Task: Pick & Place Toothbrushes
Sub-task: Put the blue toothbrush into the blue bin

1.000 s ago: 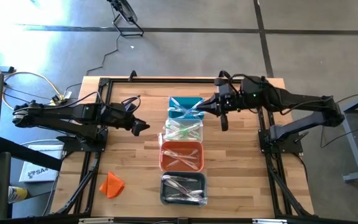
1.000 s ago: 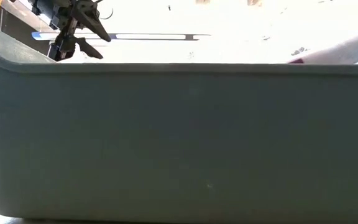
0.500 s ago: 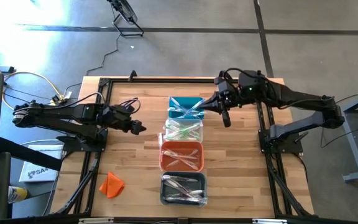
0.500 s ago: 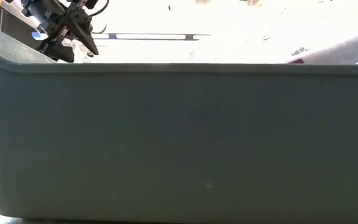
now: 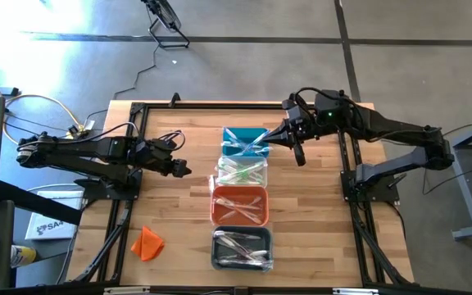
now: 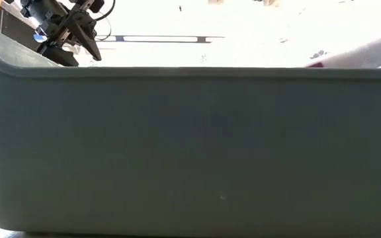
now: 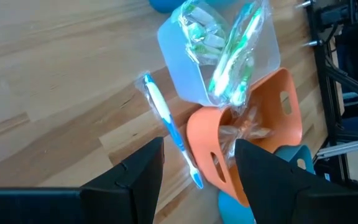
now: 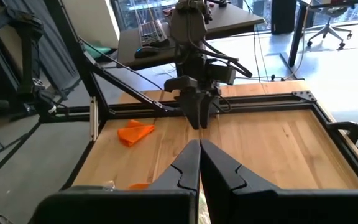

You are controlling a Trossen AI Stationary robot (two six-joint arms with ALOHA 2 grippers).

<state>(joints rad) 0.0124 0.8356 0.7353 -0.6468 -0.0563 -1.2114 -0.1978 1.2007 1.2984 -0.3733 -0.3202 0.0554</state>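
Four bins stand in a row down the table's middle: teal (image 5: 242, 141), clear (image 5: 240, 172), orange (image 5: 238, 205) and grey (image 5: 242, 248), each with wrapped toothbrushes inside. One blue toothbrush (image 7: 169, 138) in a clear wrapper lies flat on the wood beside the clear bin (image 7: 219, 56) and the orange bin (image 7: 253, 134). My left gripper (image 7: 197, 180) (image 5: 183, 170) hovers open left of the bins, slanting down toward that toothbrush without touching it. My right gripper (image 8: 199, 158) (image 5: 270, 141) is shut and empty, held high by the teal bin's right rim.
An orange cloth lump (image 5: 147, 243) (image 8: 135, 132) lies on the wood near the front left. The grey bin's wall (image 6: 190, 152) fills the low view, with my left gripper (image 6: 71, 33) above its rim. Black frame rails (image 5: 121, 213) run along both table sides.
My left gripper has rolled about its own axis and tipped further down, moving slightly lower and back to the left, still open. My right hand has swung a little toward the table's far edge, still shut. The bins and toothbrushes have kept still.
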